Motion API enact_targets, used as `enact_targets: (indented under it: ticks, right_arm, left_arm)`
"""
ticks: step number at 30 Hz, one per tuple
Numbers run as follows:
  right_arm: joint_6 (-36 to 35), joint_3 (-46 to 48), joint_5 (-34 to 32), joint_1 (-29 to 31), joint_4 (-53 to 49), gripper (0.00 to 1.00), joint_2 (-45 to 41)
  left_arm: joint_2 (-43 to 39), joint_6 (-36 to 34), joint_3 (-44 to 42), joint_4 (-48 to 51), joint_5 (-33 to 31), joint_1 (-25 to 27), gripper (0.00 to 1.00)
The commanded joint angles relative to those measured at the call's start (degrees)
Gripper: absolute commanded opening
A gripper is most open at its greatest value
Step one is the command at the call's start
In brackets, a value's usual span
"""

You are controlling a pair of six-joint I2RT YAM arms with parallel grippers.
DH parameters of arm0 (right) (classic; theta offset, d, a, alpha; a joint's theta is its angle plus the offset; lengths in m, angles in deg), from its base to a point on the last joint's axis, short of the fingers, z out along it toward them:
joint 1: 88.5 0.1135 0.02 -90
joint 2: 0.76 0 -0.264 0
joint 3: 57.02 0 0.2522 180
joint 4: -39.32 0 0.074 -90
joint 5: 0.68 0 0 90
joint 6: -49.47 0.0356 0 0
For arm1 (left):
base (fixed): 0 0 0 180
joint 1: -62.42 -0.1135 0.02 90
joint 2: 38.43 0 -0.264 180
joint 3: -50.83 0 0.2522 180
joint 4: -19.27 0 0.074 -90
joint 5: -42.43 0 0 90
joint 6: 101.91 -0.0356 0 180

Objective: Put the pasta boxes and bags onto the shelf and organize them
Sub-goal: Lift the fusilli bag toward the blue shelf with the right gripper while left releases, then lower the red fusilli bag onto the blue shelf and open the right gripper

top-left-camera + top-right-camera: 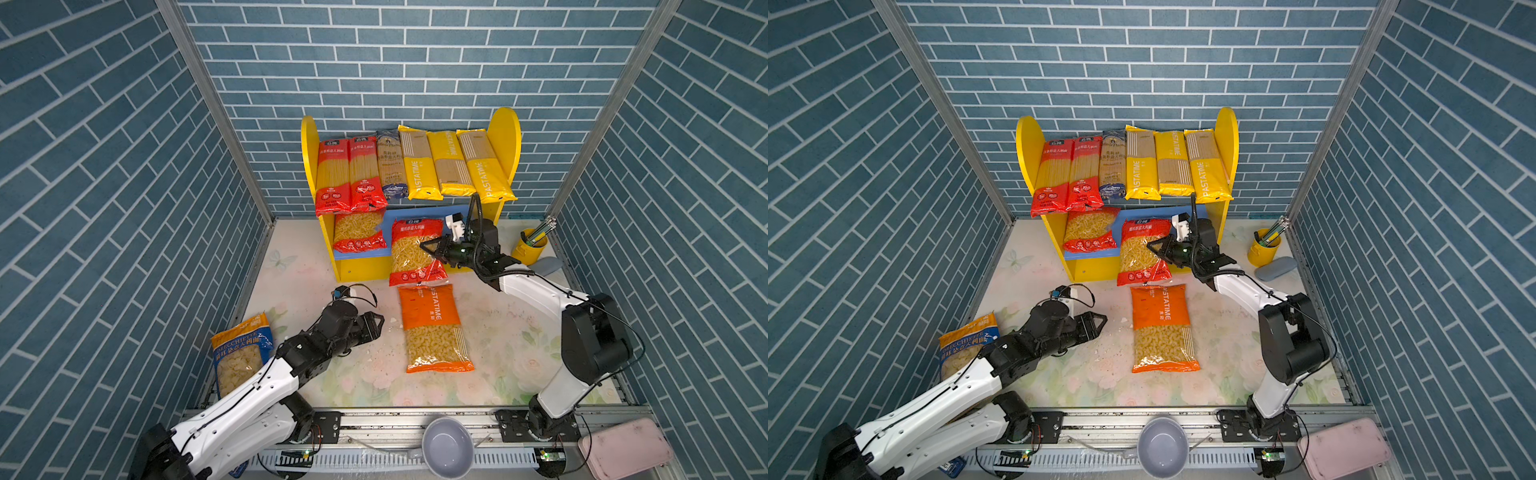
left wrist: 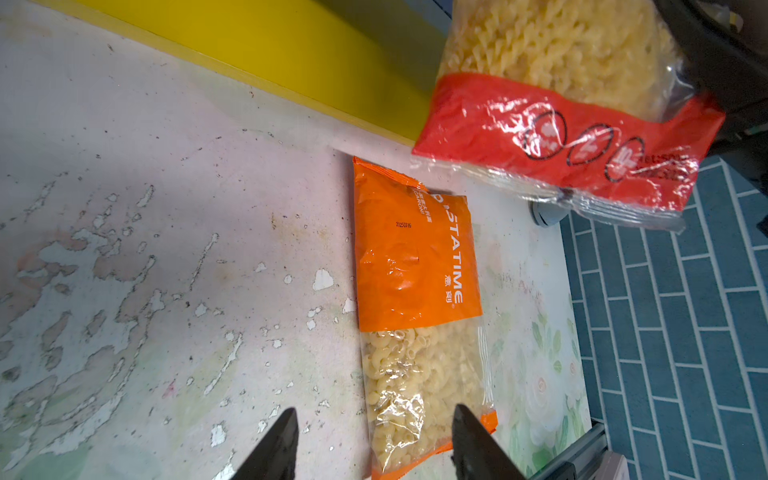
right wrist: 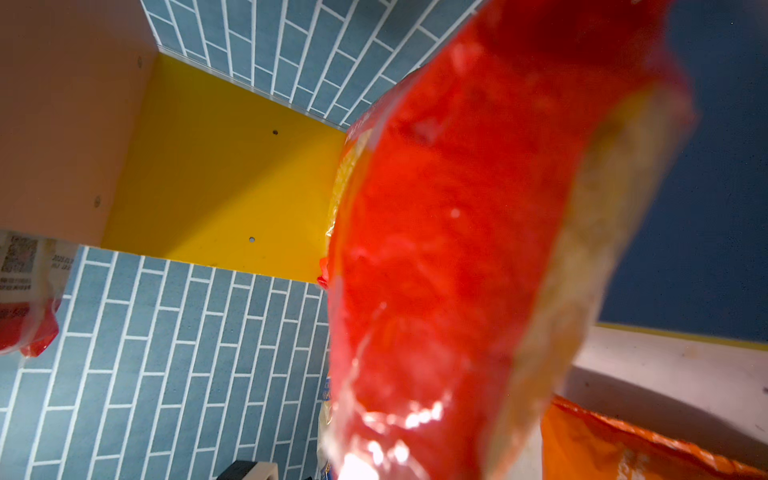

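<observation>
The shelf (image 1: 505,137) (image 1: 1227,137) carries several long red, dark-blue and yellow spaghetti packs (image 1: 415,166) on its upper board. A red short-pasta bag (image 1: 357,232) lies on the blue lower board. My right gripper (image 1: 432,247) (image 1: 1158,247) is shut on another red pasta bag (image 1: 411,257) (image 2: 561,137) (image 3: 457,249), held tilted before the lower board; the bag hides the jaws in the right wrist view. An orange bag (image 1: 432,328) (image 2: 415,266) lies flat on the table. My left gripper (image 1: 376,326) (image 2: 374,444) hovers open just left of it. A blue-orange bag (image 1: 239,357) leans at the left wall behind my left arm.
A yellow pen cup (image 1: 530,247) and a grey case (image 1: 548,266) sit at the right of the shelf. A grey bowl (image 1: 446,446) and a pink tray (image 1: 623,453) rest on the front rail. Brick-patterned walls close in both sides.
</observation>
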Motion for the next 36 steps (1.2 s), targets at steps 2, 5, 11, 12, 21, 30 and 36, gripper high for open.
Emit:
enact_targets:
  ticks: [2, 5, 11, 12, 21, 30, 36]
  right_arm:
    - [2.98, -6.77, 0.87, -0.51, 13.84, 0.0, 2.29]
    - [5.38, -7.87, 0.85, -0.83, 15.96, 0.0, 5.56]
    - [8.6, -9.15, 0.08, -1.1, 16.6, 0.0, 8.88]
    - [7.96, -10.5, 0.15, -1.16, 14.48, 0.0, 9.49]
    - [3.24, -18.15, 3.63, -2.22, 6.13, 0.0, 14.91]
    - [4.29, -22.62, 2.77, -4.24, 8.7, 0.0, 18.11]
    - [6.99, -21.9, 1.71, -4.8, 11.62, 0.0, 18.4]
  left_arm:
    - [0.95, 0.2, 0.31, -2.57, 0.46, -0.21, 0.6]
    - [1.45, 0.06, 0.39, -2.55, 0.81, -0.21, 0.6]
    - [0.96, -0.58, 0.41, -1.45, 0.12, -0.21, 0.6]
    - [1.09, -0.59, 0.4, -1.53, 0.2, -0.21, 0.6]
    - [-0.49, -0.57, -0.26, -0.32, -0.28, -0.21, 0.6]
    - [-0.4, -0.39, -0.53, -0.22, -0.19, -0.19, 0.6]
    - [0.18, -0.51, -0.76, -0.61, -0.13, -0.14, 0.6]
